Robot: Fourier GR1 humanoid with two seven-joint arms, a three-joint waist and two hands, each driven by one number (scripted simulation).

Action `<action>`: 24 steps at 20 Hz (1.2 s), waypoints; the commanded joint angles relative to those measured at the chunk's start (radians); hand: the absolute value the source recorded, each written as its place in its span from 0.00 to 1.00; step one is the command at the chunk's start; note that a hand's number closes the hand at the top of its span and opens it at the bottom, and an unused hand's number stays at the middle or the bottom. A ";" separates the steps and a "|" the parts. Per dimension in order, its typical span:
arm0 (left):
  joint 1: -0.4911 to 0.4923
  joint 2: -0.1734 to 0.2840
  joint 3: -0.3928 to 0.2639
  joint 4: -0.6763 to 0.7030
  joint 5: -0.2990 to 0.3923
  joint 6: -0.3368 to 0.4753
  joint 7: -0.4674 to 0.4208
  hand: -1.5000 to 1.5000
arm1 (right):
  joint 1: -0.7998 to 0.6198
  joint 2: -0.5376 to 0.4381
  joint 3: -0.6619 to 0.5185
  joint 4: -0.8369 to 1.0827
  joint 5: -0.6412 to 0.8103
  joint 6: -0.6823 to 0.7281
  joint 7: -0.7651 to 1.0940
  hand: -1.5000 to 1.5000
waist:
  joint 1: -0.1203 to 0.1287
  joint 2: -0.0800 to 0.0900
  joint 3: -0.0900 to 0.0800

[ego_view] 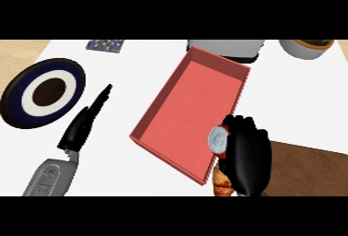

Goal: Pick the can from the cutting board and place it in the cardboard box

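My right hand point(246, 154) is curled round a can point(219, 139) whose silver top and red side show at the hand's left. The can hangs over the near right rim of the red box point(194, 103), a shallow open tray lying at a slant in the middle. The brown cutting board point(309, 168) lies at the right, partly under my right hand. My left hand point(85, 123) rests at the left with straight fingers pointing up, apart from everything.
A dark blue and white plate point(42, 92) lies at the far left. A croissant point(222, 183) peeks out below my right hand. At the back stand a grey appliance point(228, 48), a white pot point(307, 47) and a patterned square point(105, 45).
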 commanded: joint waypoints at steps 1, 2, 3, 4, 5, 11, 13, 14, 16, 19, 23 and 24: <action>-0.001 0.006 0.004 0.009 -0.005 0.001 0.008 0.50 | -0.137 0.004 0.092 -0.019 0.017 0.134 0.236 1.00 | -0.018 -0.012 0.004; -0.007 0.003 0.010 0.021 0.002 -0.001 0.008 0.50 | -0.181 0.004 0.102 -0.014 0.027 0.170 0.274 1.00 | -0.020 -0.009 0.002; 0.000 -0.017 0.001 0.014 -0.003 0.016 0.012 0.50 | -0.232 0.004 0.101 -0.003 0.024 0.190 0.330 1.00 | -0.013 -0.008 0.004; -0.010 -0.007 0.009 0.010 -0.007 0.019 0.024 0.50 | -0.258 0.004 0.126 -0.012 0.016 0.233 0.396 1.00 | -0.026 -0.013 0.005; -0.012 0.007 0.019 0.020 0.016 -0.012 0.012 0.50 | -0.304 0.004 0.132 -0.015 -0.002 0.238 0.447 1.00 | -0.020 -0.009 0.005; -0.018 -0.005 0.021 0.039 -0.002 0.016 0.005 0.50 | -0.513 0.004 0.128 0.028 -0.082 0.354 0.640 1.00 | -0.045 -0.007 0.006; 0.007 0.016 0.041 0.027 0.006 0.016 0.004 0.50 | -0.536 0.004 0.105 0.041 -0.147 0.408 0.672 1.00 | -0.053 -0.011 0.008; 0.003 -0.010 0.015 0.036 -0.017 0.034 0.002 0.50 | -0.584 0.004 0.084 0.066 -0.162 0.393 0.678 1.00 | -0.050 -0.008 0.007; 0.006 -0.007 0.022 0.025 0.000 0.019 0.002 0.50 | -0.627 0.004 0.056 0.090 -0.205 0.429 0.696 1.00 | -0.055 -0.011 0.008; 0.033 0.006 0.038 0.018 0.005 0.022 -0.005 0.50 | -0.646 0.004 0.036 0.164 -0.245 0.427 0.720 1.00 | -0.068 -0.012 0.009; -0.013 -0.005 0.044 0.056 -0.010 0.044 -0.006 0.50 | -0.632 0.004 -0.031 0.257 -0.369 0.357 0.720 1.00 | -0.084 -0.001 0.011; 0.010 0.000 0.043 0.030 0.002 0.029 -0.007 0.50 | -0.602 0.004 -0.083 0.263 -0.432 0.329 0.714 1.00 | -0.070 -0.001 0.012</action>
